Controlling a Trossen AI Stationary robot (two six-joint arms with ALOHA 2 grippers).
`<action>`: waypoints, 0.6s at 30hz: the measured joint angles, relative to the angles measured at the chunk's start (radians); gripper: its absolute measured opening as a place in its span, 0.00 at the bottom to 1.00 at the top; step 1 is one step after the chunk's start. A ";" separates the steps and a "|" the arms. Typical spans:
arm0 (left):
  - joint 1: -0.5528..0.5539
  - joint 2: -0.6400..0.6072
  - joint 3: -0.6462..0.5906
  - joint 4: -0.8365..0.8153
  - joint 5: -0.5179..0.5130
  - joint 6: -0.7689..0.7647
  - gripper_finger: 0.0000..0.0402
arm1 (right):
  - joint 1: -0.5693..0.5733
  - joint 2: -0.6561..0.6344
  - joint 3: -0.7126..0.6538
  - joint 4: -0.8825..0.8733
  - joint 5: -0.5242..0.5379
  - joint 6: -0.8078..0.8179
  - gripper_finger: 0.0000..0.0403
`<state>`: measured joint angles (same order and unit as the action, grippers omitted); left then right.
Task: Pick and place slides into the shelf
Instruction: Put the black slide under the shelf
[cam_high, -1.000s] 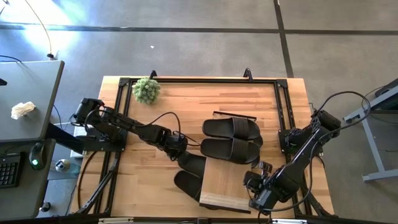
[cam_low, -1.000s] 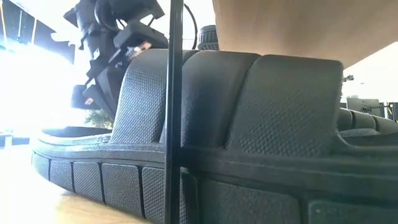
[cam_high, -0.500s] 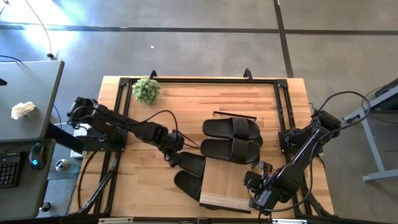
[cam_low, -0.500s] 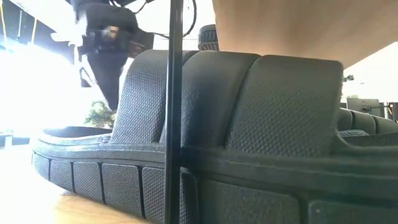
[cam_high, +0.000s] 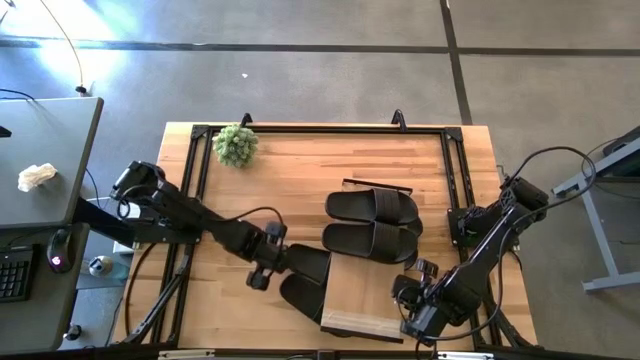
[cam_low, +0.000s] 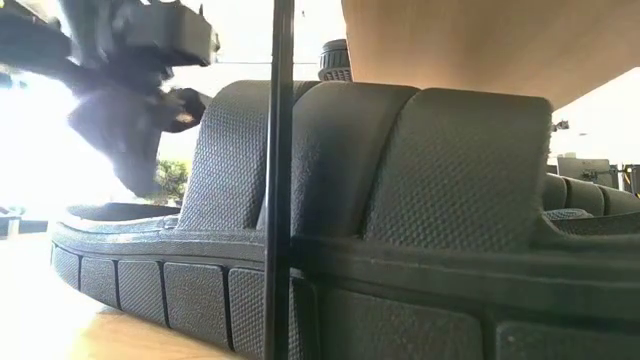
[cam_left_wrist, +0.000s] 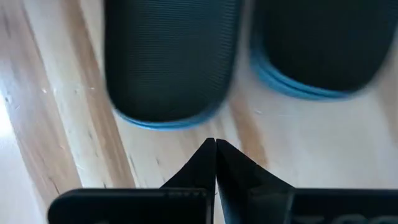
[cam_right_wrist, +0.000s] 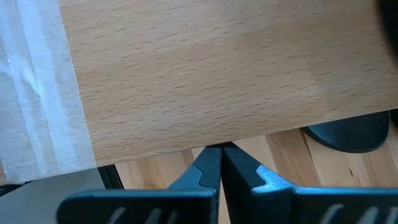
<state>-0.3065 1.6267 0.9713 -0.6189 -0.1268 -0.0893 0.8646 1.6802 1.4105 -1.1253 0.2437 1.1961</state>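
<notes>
Overhead and wrist views of a two-arm bench. At least six black slides were counted on the wooden tabletop (cam_high: 230, 200). Two of them, the far slide (cam_high: 372, 207) and the near slide (cam_high: 370, 240), lay side by side with their straps up, on top of the shelf. Another two, the upper tucked slide (cam_high: 308, 262) and the lower tucked slide (cam_high: 302, 296), lay with their ends showing at the left edge of the one shelf (cam_high: 366, 297), the rest of each hidden beneath its light-wood plank top; the ends of two more showed at its right edge. The low view was filled by the ribbed strap and sole of one slide behind a thin dark upright of the shelf frame (cam_low: 279, 180).

The left gripper (cam_high: 260, 274) hung just left of the two tucked slides, its fingers (cam_left_wrist: 200, 167) pressed together with nothing between them; its wrist view showed two rounded slide ends ahead on the wood. The right gripper (cam_high: 406, 294) sat at the right edge of the shelf plank, its fingers (cam_right_wrist: 210, 163) likewise closed on nothing, tips at the plank's edge.

One small green potted plant (cam_high: 236, 145) stood at the far left corner of the table.
</notes>
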 joint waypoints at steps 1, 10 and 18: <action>0.005 0.006 -0.007 0.013 -0.009 -0.004 0.00 | 0.000 0.000 0.000 0.000 -0.001 0.000 0.00; 0.046 0.042 -0.062 0.175 -0.029 -0.072 0.00 | 0.000 0.000 0.000 0.000 -0.002 0.000 0.00; 0.045 0.070 -0.060 0.321 0.002 -0.077 0.00 | 0.000 0.000 0.000 0.001 -0.008 0.000 0.00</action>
<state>-0.2611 1.6971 0.9108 -0.2984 -0.1251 -0.1659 0.8646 1.6802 1.4105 -1.1245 0.2356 1.1965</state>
